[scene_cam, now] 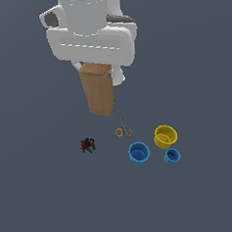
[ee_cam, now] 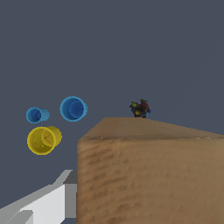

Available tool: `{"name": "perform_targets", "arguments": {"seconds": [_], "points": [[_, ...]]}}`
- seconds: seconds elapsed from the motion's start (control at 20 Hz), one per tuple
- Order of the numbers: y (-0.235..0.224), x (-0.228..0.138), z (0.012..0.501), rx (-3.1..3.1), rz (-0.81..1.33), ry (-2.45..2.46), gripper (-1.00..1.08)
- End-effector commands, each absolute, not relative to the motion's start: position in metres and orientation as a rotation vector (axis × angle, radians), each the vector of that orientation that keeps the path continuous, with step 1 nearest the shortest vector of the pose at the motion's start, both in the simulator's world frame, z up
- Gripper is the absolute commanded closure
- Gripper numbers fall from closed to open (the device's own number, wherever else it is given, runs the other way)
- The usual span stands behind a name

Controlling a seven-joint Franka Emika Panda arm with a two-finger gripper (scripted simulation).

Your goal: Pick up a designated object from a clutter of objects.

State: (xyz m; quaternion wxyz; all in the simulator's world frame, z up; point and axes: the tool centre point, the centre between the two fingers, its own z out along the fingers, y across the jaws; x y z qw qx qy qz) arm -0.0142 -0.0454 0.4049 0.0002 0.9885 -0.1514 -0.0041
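Box (scene_cam: 97,90) at tool (raised), cups (scene_cam: 165,136) apart

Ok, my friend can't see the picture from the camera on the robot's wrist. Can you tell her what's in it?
A big tan-brown cardboard-like box fills the lower part of the wrist view, with one pale grey finger of the robot's tool beside it. Beyond it on the dark grey floor sit a yellow cup, two blue cups and a tiny dark multicoloured lump.
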Motion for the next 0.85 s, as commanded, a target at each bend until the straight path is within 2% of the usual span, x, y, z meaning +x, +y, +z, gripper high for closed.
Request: {"name": "perform_targets", "arguments": {"seconds": [0.0, 0.4, 0.8], "points": [[-0.048, -0.017, 0.432, 3.106, 0.0, -0.475, 1.08], [-0.053, -0.021, 0.478, 3.106, 0.0, -0.475, 1.08], [-0.054, -0.021, 0.492, 3.105, 0.0, -0.475, 1.08]]}}
